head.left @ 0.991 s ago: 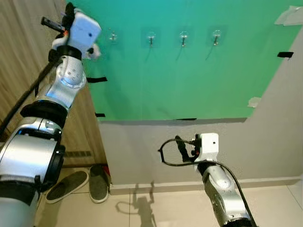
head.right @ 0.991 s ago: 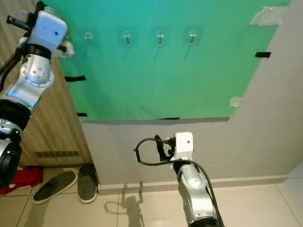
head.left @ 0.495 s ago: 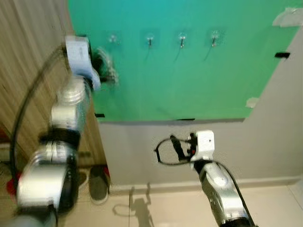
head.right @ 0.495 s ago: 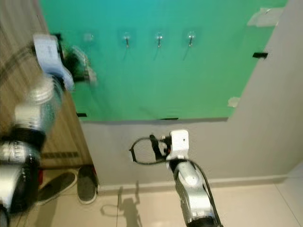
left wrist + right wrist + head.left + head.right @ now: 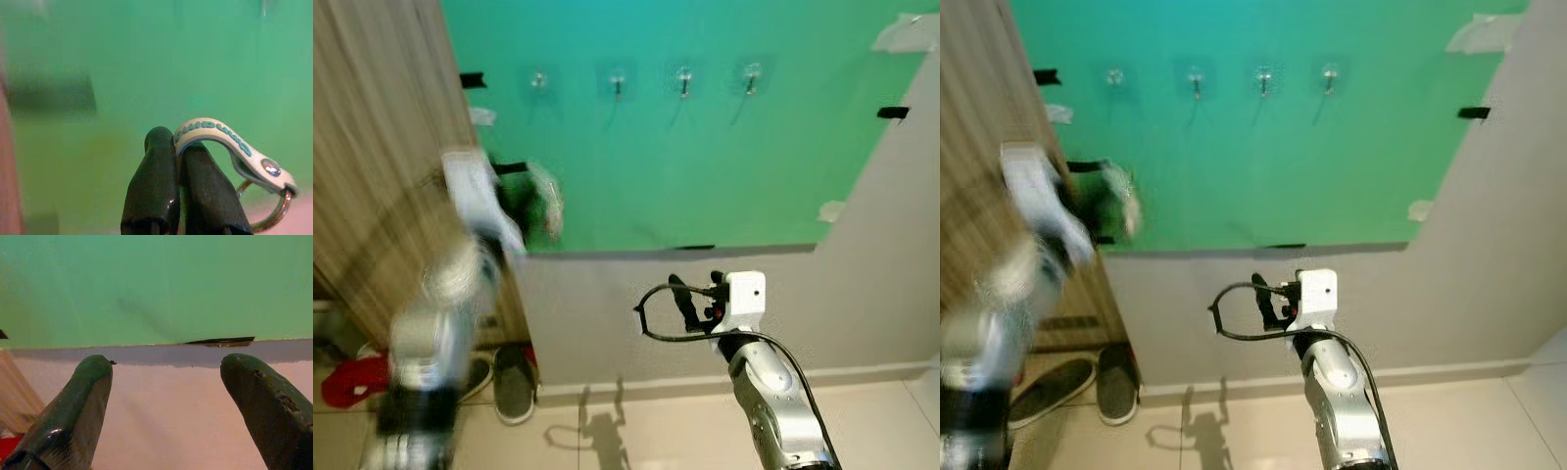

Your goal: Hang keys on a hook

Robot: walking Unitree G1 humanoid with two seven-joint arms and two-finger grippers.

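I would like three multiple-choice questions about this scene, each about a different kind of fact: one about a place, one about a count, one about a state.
1. Where are the shoes?
A. on the floor beside the wooden panel
B. hanging on a hook
C. in the right gripper

2. How many hooks are on the green sheet?
A. two
B. four
C. six

3. What is the state of the left gripper?
A. open and empty
B. shut on the key strap
C. shut on a shoe

Answers:
1. A: the shoes lie on the floor at the foot of the wooden panel.
2. B: four hooks sit in one row on the green sheet.
3. B: the left gripper pinches the key strap; the right gripper is open.
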